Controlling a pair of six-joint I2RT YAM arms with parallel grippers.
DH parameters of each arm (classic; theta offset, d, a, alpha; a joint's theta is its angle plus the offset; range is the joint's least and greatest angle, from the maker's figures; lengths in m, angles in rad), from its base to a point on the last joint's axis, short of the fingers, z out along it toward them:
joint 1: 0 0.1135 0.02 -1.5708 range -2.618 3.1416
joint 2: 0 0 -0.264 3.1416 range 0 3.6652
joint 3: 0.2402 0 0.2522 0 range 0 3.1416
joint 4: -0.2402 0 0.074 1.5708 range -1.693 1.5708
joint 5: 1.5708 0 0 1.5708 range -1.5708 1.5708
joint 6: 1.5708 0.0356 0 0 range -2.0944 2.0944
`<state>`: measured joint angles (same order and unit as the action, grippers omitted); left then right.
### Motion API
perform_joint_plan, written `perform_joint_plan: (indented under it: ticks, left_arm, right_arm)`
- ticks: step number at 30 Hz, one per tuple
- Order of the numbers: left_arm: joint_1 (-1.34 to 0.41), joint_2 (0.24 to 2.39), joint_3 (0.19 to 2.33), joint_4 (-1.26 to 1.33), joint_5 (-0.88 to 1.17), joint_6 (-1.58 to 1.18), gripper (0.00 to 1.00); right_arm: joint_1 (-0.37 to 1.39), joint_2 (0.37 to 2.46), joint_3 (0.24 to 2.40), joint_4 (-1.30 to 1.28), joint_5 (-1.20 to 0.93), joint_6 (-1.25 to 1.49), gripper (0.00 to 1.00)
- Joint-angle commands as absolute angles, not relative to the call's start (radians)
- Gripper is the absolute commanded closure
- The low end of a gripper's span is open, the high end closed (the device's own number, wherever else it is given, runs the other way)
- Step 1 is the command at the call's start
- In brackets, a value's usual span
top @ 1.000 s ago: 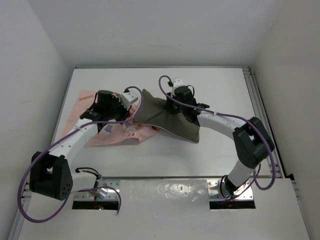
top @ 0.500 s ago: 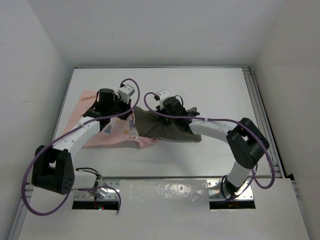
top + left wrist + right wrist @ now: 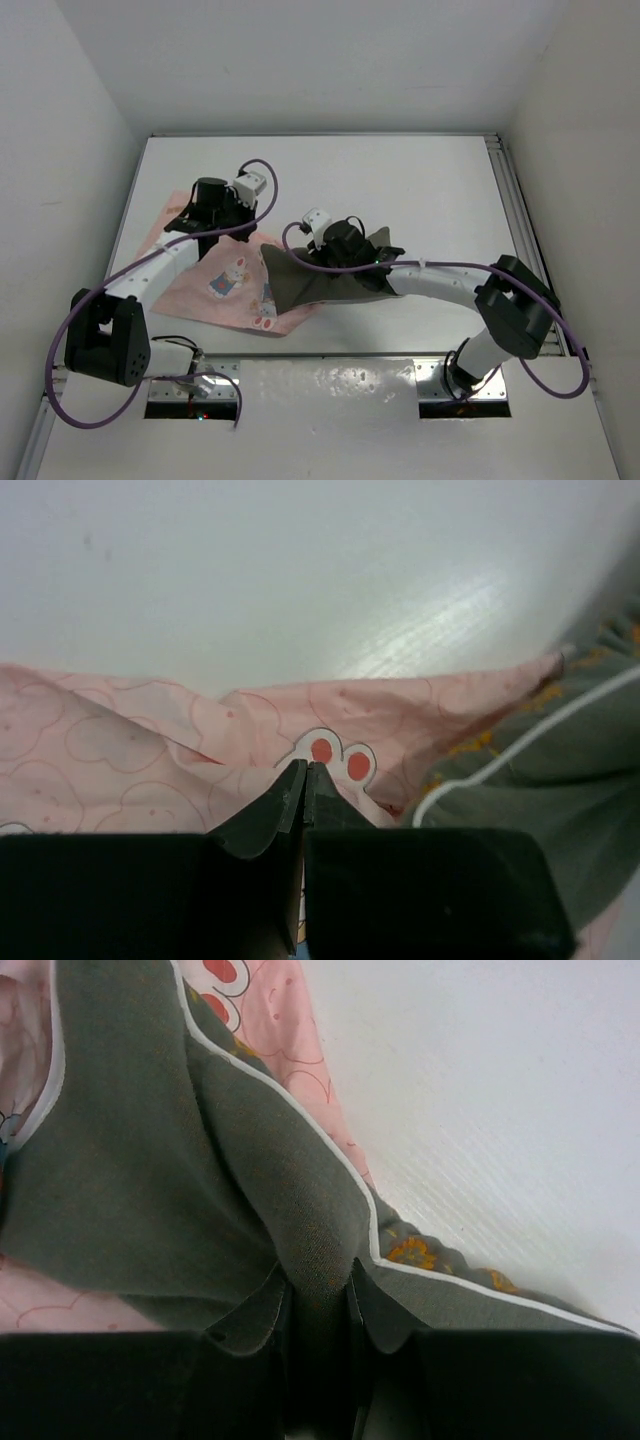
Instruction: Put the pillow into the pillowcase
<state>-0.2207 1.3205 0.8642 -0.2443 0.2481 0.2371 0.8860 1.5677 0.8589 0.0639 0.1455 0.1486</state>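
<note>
The pink printed pillowcase lies spread at the left of the table. My left gripper is at its far edge, shut on the cloth; the left wrist view shows the closed fingers pinching the pink fabric. The grey-olive pillow with pale trim lies crumpled just right of the pillowcase, partly over it. My right gripper is shut on a raised fold of it. The right wrist view shows the gripper clamped on that grey fold, with pink cloth beyond.
The white table has white walls on three sides and a metal rail along its right edge. Purple cables loop off both arms. The arm bases stand at the near edge.
My right gripper has carried the pillow left and toward the near edge. The pillowcase has spread out flatter toward the front. My left gripper has shifted slightly back, still holding the cloth.
</note>
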Motion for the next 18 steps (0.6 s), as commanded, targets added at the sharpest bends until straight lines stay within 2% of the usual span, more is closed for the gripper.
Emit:
perform_joint_plan:
  ticks: [1,2,3,5,6,10,13,18]
  left_arm:
    - [-0.228,1.295,0.926,-0.348,0.415,0.401,1.0]
    - [-0.233,1.295,0.94,-0.42,0.44,0.458,0.99]
    - [-0.244,1.292,0.945,-0.451,0.484,0.475,0.86]
    - [-0.256,1.287,0.934,-0.514,0.511,0.509,0.68]
    - [-0.277,1.284,0.925,-0.514,0.502,0.506,0.53]
    - [-0.333,1.289,0.884,-0.442,0.419,0.396,0.3]
    - [-0.374,1.31,0.874,-0.393,0.339,0.361,0.22]
    - [-0.4,1.333,0.85,-0.385,0.269,0.406,0.26]
  right_arm:
    - [0.891,1.542,0.868,0.109,0.204,0.188,1.0]
    - [0.879,1.549,0.873,0.091,0.219,0.23,1.0]
    - [0.87,1.555,0.887,0.081,0.221,0.254,1.0]
    - [0.832,1.583,0.903,0.043,0.192,0.331,1.0]
    - [0.821,1.592,0.919,0.034,0.175,0.35,1.0]
    - [0.793,1.617,0.937,0.04,0.109,0.387,1.0]
    - [0.795,1.62,0.936,0.046,0.104,0.385,1.0]
    - [0.793,1.606,0.914,0.052,0.106,0.385,1.0]
